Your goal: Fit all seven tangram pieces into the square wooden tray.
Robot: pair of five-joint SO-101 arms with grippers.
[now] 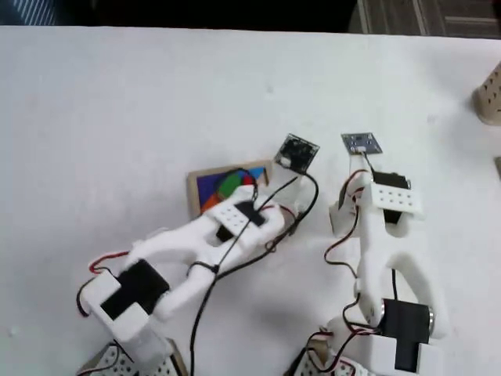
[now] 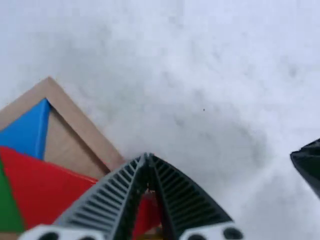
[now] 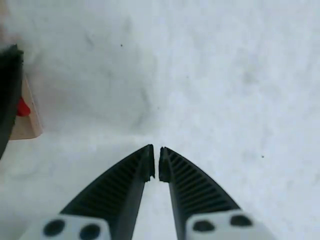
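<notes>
The square wooden tray [image 1: 192,194] lies near the middle of the white table [image 1: 117,102], with the left arm stretched over its near right part. Open tabletop runs wide on the tray's far and left sides. On its right a narrow strip of table separates it from the right arm. In the left wrist view one corner of the frame and its raised rim stand clear. Inside it sit a blue piece [image 2: 25,132], a red piece [image 2: 45,187] and a sliver of a green piece [image 2: 7,212], and a wedge of bare wood shows between blue and rim. An orange piece [image 1: 211,205] shows from above. The left gripper [image 2: 147,159] is closed tip to tip over the tray's rim and red piece. The right gripper [image 3: 155,162], fingers drawn together with only a slit between, is over bare table just beside the tray.
</notes>
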